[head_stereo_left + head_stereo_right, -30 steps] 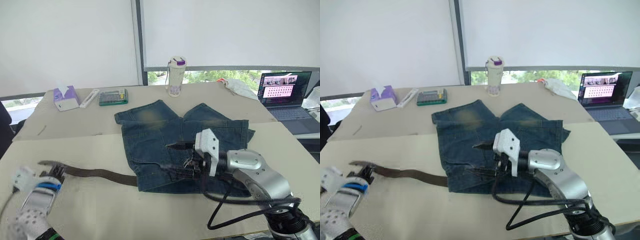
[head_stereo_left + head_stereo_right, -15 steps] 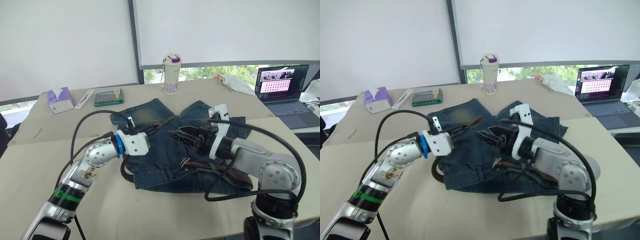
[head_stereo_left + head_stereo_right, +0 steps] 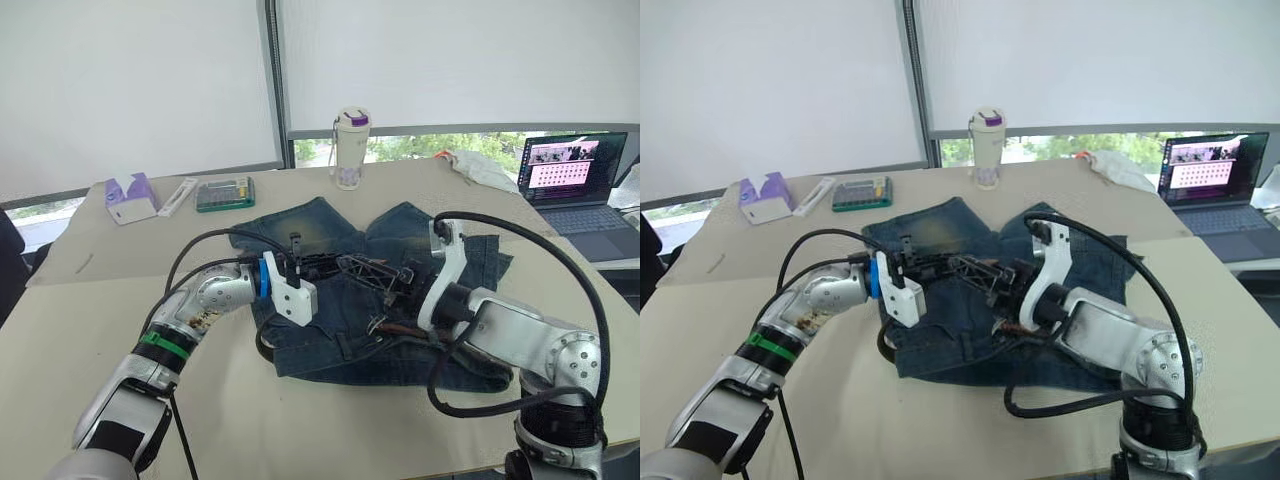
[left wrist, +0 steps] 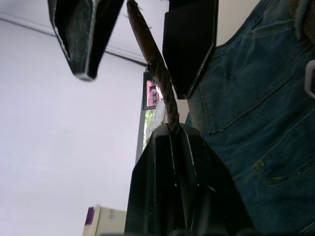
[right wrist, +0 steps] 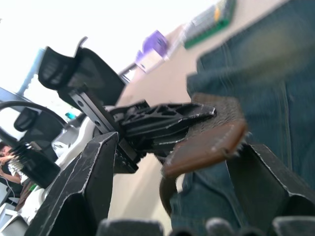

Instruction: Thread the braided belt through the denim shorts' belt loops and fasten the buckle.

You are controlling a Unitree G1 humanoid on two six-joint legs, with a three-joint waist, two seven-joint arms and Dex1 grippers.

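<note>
We see a beige desk (image 3: 90, 330) with the denim shorts (image 3: 300, 235) spread near its middle, legs toward the far edge and waistband toward the near edge. A laptop (image 3: 575, 175) stands open at the far right corner. Along the far edge sit a water bottle (image 3: 351, 150), a green case (image 3: 225, 193), a white remote-like bar (image 3: 178, 196) and a purple tissue box (image 3: 130, 195) toward the far left corner.

Both arms meet over the shorts. We find the left gripper (image 4: 172, 135) pressed together on the braided belt (image 4: 155, 61), pinching the strap just behind its free end. The right gripper (image 5: 172, 162) is spread wide, a finger on each side of that brown tip. The rest of the belt lies along the waistband (image 3: 400, 328), where a glint of metal may be the buckle (image 3: 377, 324), though we cannot be sure.
</note>
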